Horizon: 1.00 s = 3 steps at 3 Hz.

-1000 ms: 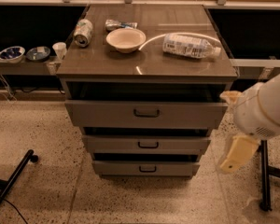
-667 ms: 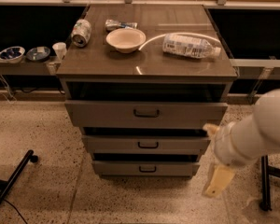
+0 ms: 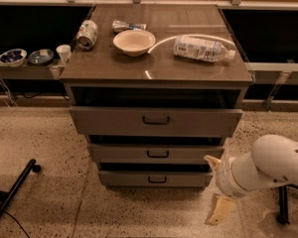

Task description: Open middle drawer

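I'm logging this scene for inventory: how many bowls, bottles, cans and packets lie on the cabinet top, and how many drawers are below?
bowl: 1
bottle: 1
can: 1
packet: 1
Drawers: 3 (top drawer, middle drawer, bottom drawer)
Total: 7
The gripper hangs low, right of the bottom drawer.

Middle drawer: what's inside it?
Only a dark gap shows above the middle drawer; its inside is hidden under the top drawer. The gripper hangs low right of the cabinet, away from the handle.
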Tool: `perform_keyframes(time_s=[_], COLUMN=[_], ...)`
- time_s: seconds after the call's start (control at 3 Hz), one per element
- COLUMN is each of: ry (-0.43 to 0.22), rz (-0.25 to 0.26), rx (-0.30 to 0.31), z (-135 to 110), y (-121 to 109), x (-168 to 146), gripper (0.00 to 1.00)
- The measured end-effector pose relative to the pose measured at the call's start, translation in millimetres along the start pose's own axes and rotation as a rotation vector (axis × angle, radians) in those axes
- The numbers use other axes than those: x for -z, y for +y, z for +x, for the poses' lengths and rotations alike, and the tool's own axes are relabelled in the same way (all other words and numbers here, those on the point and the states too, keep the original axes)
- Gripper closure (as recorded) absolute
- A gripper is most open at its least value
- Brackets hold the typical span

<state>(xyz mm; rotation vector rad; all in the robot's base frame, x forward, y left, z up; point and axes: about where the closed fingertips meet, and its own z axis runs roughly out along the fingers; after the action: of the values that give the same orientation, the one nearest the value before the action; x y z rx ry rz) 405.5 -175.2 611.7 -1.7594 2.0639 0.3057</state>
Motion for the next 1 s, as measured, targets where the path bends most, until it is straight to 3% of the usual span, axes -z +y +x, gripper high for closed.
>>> perform_keyframes(time_s=[0.33,0.67,1.0], ry=[0.036,-0.041,-0.119], rz=[-0.008,0.017,0.007], rx=[-0.037,-0.067,0.058], z=[5.3,-2.7,0.2], y=[-11.4,-40.0,-46.6], x=[-13.9,-44.7,-109.0], gripper=[0.0,0.0,0.0])
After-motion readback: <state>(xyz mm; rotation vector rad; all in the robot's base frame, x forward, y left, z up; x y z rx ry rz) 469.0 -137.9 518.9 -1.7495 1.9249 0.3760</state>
